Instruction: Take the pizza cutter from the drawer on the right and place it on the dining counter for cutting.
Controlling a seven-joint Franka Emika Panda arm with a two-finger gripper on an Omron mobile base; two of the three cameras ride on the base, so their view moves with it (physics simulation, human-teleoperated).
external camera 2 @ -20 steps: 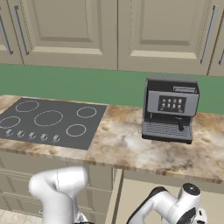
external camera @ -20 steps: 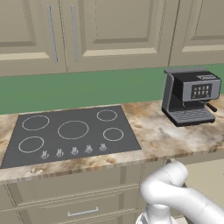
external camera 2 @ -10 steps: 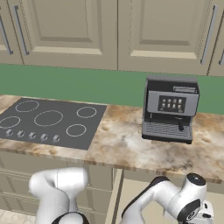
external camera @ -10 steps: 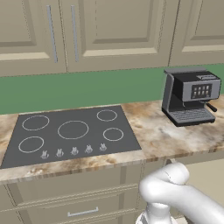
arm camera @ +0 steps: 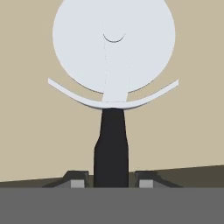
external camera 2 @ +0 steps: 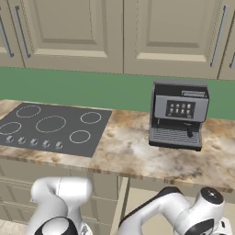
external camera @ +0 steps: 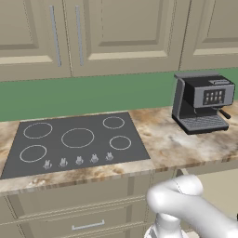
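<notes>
In the hand view the pizza cutter (arm camera: 113, 52) points away from me, its round silver-grey wheel at the top and its slim black handle (arm camera: 111, 148) running down between my fingertips. My gripper (arm camera: 111, 183) is open around that handle. Behind the cutter lies the plain pale-tan inside of the drawer (arm camera: 30, 131). In the right base view my arm (external camera 2: 183, 213) reaches low under the counter's front edge, at the right. The dining counter is out of view.
A marbled counter (external camera: 172, 144) carries a black cooktop (external camera: 74, 142) and a grey coffee machine (external camera: 202, 102); both also show in the right base view, cooktop (external camera 2: 50, 126) and machine (external camera 2: 179, 114). Beige wall cabinets (external camera: 121, 32) hang above a green backsplash. Closed drawer fronts (external camera: 69, 218) sit below the cooktop.
In the right base view my wrist has shifted a little to the right and upward below the counter edge. The counter, cooktop and coffee machine have stayed put.
</notes>
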